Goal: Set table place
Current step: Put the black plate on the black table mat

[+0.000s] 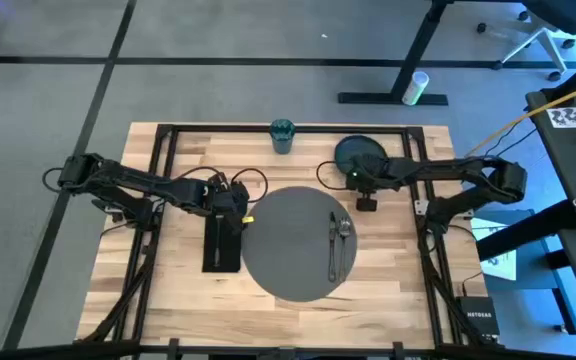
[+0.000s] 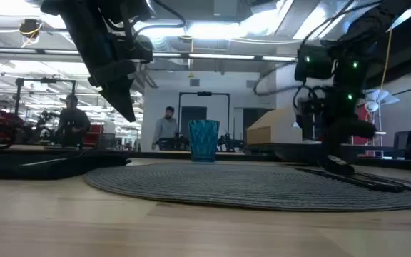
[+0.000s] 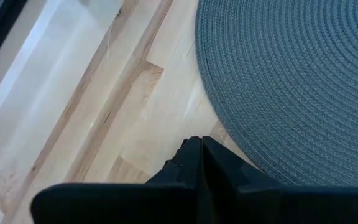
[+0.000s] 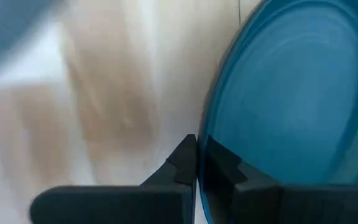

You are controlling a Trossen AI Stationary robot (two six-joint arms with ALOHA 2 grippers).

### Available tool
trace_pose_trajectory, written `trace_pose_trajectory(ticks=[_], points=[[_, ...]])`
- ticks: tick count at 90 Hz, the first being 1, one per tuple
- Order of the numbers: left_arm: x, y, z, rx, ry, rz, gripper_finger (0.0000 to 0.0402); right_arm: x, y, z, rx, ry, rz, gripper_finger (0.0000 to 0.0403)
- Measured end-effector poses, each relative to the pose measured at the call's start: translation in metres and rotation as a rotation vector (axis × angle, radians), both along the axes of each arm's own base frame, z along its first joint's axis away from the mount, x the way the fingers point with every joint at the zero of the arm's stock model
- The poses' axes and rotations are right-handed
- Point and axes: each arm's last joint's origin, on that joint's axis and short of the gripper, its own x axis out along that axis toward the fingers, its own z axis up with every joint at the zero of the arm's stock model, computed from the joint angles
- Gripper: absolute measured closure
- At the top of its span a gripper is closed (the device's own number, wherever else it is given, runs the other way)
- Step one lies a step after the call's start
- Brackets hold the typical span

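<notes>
The large round grey mat (image 1: pixel 298 243) lies mid-table with the metal knife and spoon (image 1: pixel 339 245) on its right part. A black napkin (image 1: pixel 221 245) lies flat on the wood just left of the mat. The teal cup (image 1: pixel 282 135) stands at the far edge. The dark round plate (image 1: pixel 360 155) is at the far right, with my right gripper (image 4: pixel 197 146) shut on its edge. My left gripper (image 3: pixel 199 146) hovers shut and holding nothing above the wood beside the mat's left edge (image 3: pixel 229 124), over the napkin's far end. My right gripper pinches the plate's rim (image 4: pixel 211 134) between its two fingers, on the side of the plate toward the table's near edge. One finger lies on the plate's upper face, the other beneath the rim. Whether the plate is clear of the table I cannot tell.
Black frame rails (image 1: pixel 163 150) run along the table's left, far and right sides. Bare wood (image 1: pixel 188 300) lies in front of the mat. People and desks show in the room beyond (image 2: pixel 166 128).
</notes>
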Motion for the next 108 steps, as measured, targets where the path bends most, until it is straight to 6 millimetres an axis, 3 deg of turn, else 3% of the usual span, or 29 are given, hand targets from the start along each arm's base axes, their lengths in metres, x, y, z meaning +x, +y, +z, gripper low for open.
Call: trace_pose_trajectory(ticks=[22,49,92,108], points=[[0.000,0.000,0.000,-0.003,-0.006,0.013,0.0402,0.029,0.026,0.035,0.001,-0.145,0.148,0.0402],[0.000,0.003,0.000,0.003,-0.011,0.036,0.0402,0.051,0.075,0.063,0.071,-0.267,0.341,0.0402],[-0.001,0.024,0.000,0.013,-0.002,0.102,0.0402,0.099,0.134,0.057,0.156,-0.201,0.504,0.0403],[-0.004,0.043,0.001,0.055,0.012,0.167,0.0402,0.112,0.155,0.055,0.203,-0.190,0.550,0.0403]])
